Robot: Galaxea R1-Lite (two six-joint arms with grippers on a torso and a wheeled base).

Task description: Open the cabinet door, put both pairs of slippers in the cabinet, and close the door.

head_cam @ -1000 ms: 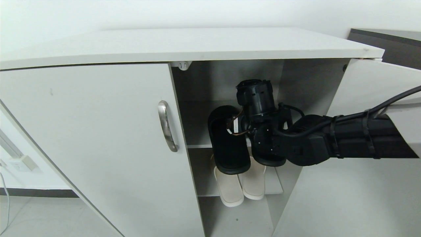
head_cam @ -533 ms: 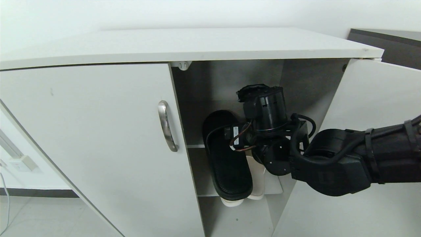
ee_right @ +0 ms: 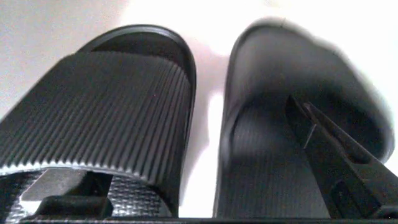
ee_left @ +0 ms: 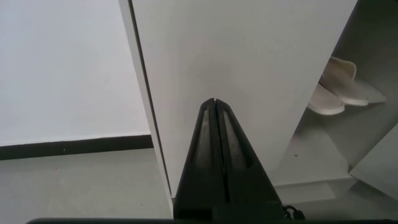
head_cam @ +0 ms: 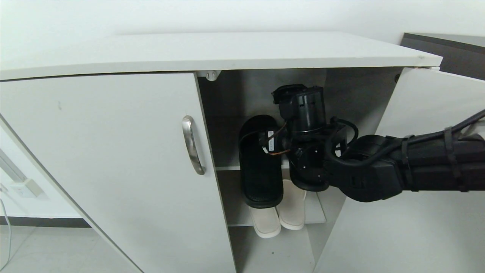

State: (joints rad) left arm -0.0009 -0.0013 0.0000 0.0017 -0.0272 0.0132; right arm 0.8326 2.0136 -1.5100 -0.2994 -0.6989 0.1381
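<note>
Right gripper (ee_right: 186, 155) is open at the black ribbed rubber slippers (head_cam: 261, 167), one fingertip hidden under a strap. Left gripper (ee_left: 214, 106) is closed, empty

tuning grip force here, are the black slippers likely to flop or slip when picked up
Probably fairly stiff: the black slippers look straight while tilted over the shelf edge, no visible sag. Likely grippy, not slippery, given the ribbed strap and textured footbed. They look like thick foam, so probably light for their size.
</note>
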